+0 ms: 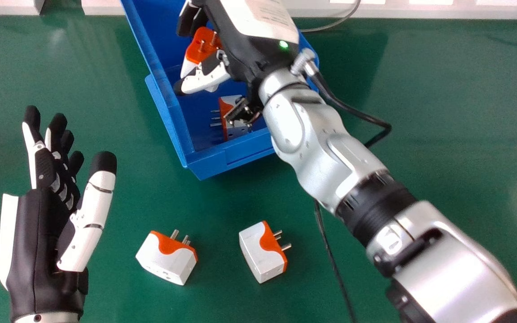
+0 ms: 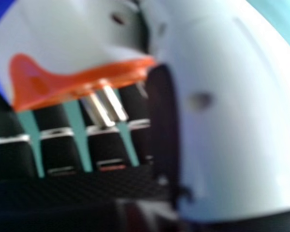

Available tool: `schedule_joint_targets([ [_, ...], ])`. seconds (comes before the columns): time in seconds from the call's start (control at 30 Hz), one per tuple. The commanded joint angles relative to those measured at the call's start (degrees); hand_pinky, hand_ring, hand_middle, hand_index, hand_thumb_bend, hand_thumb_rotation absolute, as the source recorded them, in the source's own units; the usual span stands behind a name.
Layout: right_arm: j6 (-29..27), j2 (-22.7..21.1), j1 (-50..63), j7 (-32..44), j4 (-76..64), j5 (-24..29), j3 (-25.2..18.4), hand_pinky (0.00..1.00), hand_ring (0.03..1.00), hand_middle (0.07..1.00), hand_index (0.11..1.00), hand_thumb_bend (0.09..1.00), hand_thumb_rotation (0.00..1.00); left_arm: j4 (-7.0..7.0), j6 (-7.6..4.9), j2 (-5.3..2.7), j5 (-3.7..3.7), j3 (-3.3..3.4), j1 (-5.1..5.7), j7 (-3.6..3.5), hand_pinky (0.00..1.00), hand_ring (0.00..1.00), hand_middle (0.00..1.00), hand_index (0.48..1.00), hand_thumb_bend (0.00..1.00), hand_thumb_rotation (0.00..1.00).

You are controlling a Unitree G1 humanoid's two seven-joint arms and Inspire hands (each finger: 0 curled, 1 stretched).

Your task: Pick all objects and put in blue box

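Evidently, a boxy white-and-orange plastic plug adapter with metal pins [image 1: 201,50] was pinched between the bent fingers and thumb of the black-and-white right hand [image 1: 249,49], over the open blue plastic box [image 1: 216,165]. A second white-and-orange adapter [image 1: 225,107] was contained there. A third [image 1: 168,260] and fourth [image 1: 263,253] were supported by the smooth green tabletop [image 1: 442,112]. The black-and-white left hand [image 1: 43,233] was held open, empty.

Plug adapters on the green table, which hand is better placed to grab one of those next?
Left, I'd say. The left hand is open beside the nearer adapter, while the right hand is over the blue box, occupied with another adapter.
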Motion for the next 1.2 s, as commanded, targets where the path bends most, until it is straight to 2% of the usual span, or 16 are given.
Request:
schedule_joint_targets([
  [0.0,-0.92,0.82,-4.21,-1.60,2.60,0.17,0.21,0.29,0.436,0.552,0.545,0.484,0.00,-1.78,-1.52,-0.23,0.44,-0.19,0.70,0.26,0.98,1.00,1.00,0.991,0.42,0.62],
  [0.1,-1.36,0.97,-5.59,-2.27,5.22,0.05,0.76,0.32,0.427,0.548,0.538,0.487,0.00,-1.98,-1.63,-0.37,0.37,-0.27,1.27,0.28,0.98,1.00,1.00,0.990,0.42,0.62],
  [0.23,0.80,1.50,-7.62,-1.78,7.93,-0.78,2.26,0.29,0.435,0.551,0.548,0.484,0.00,-2.25,-1.75,-0.67,0.55,-0.28,1.88,0.62,0.98,1.00,0.99,0.985,0.41,0.63],
  [0.37,0.92,1.76,-8.39,-2.15,9.31,-0.47,2.95,0.29,0.440,0.547,0.556,0.484,0.00,-2.41,-1.65,-0.65,0.45,-0.33,2.10,0.75,0.98,1.00,0.99,0.981,0.42,0.63],
  [0.47,0.12,1.80,-7.67,-3.45,9.67,-0.03,2.79,0.30,0.449,0.566,0.533,0.485,0.00,-2.52,-1.77,-0.65,0.73,-0.28,2.27,0.97,0.98,1.00,0.99,0.979,0.43,0.64],
  [0.63,-0.87,1.33,-6.73,-3.39,10.21,-0.13,3.31,0.31,0.458,0.574,0.519,0.486,0.00,-2.67,-1.94,-0.50,-0.22,-0.12,2.73,0.55,1.00,1.00,0.99,0.981,0.44,0.64],
  [0.73,-1.11,0.97,-6.53,-2.57,10.35,-0.09,3.85,0.31,0.466,0.582,0.514,0.485,0.00,-2.77,-1.87,-0.43,-0.27,-0.07,2.91,0.48,1.00,1.00,1.00,0.984,0.45,0.64],
  [0.83,-0.93,1.19,-6.51,-1.89,10.50,0.60,3.59,0.31,0.465,0.578,0.513,0.486,0.00,-2.80,-1.92,-0.44,0.00,-0.05,3.05,0.60,0.99,1.00,0.99,0.983,0.45,0.64],
  [0.97,-0.02,1.76,-6.71,0.00,10.90,1.29,3.32,0.29,0.442,0.536,0.535,0.488,0.00,-3.61,-1.13,-0.55,-0.26,-0.39,3.17,0.59,1.00,1.00,1.00,0.985,0.44,0.63],
  [1.07,0.51,1.87,-6.69,1.65,10.92,1.19,3.64,0.28,0.427,0.511,0.559,0.486,0.00,-3.75,-1.08,-0.51,-0.11,-0.35,3.26,0.62,1.00,1.00,1.00,0.987,0.42,0.63],
  [1.17,1.36,1.81,-6.49,3.80,10.53,1.70,3.33,0.29,0.431,0.509,0.542,0.490,0.00,-3.78,-1.03,-0.49,-0.20,-0.32,3.28,0.60,1.00,1.00,1.00,0.992,0.42,0.63],
])
